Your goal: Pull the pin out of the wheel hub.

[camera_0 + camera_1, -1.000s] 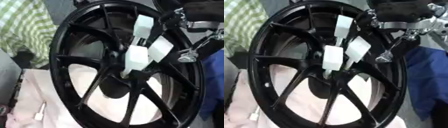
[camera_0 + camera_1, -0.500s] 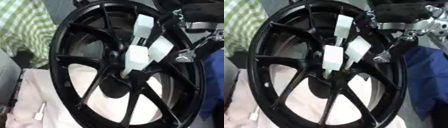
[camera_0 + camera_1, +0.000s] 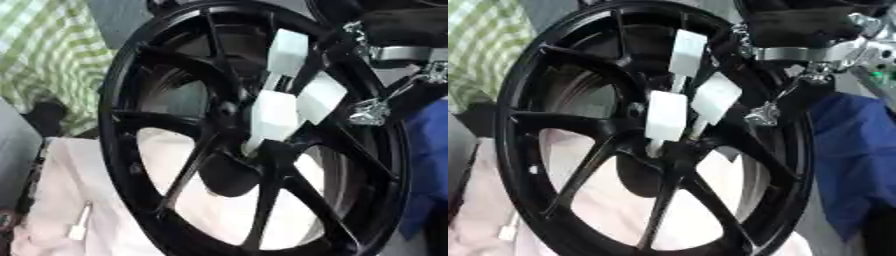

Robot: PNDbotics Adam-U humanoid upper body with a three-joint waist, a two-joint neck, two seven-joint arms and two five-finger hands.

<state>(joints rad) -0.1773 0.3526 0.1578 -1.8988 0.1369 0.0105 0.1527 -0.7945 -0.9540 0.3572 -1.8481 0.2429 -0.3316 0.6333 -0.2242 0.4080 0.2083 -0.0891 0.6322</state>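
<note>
A black spoked wheel (image 3: 122,100) lies flat and fills both eye views. Its dark hub (image 3: 229,172) sits where the spokes meet. Three white pins with thick block ends stick out near the hub: a top one (image 3: 287,50), a right one (image 3: 319,97) and a nearer one (image 3: 276,115). My right hand (image 3: 798,27), black with silver links, comes in from the upper right. It hangs over the rim just right of the pins, and a silver part (image 3: 761,115) reaches close to the right pin. I cannot see whether it touches a pin.
The wheel rests on a pale pink cloth (image 3: 61,190), where a small loose white pin (image 3: 79,227) lies at the lower left. Green checked fabric (image 3: 44,60) shows behind at the left, and something blue (image 3: 855,150) at the right.
My right arm has hardly moved. The wheel and the white pins stand as before.
</note>
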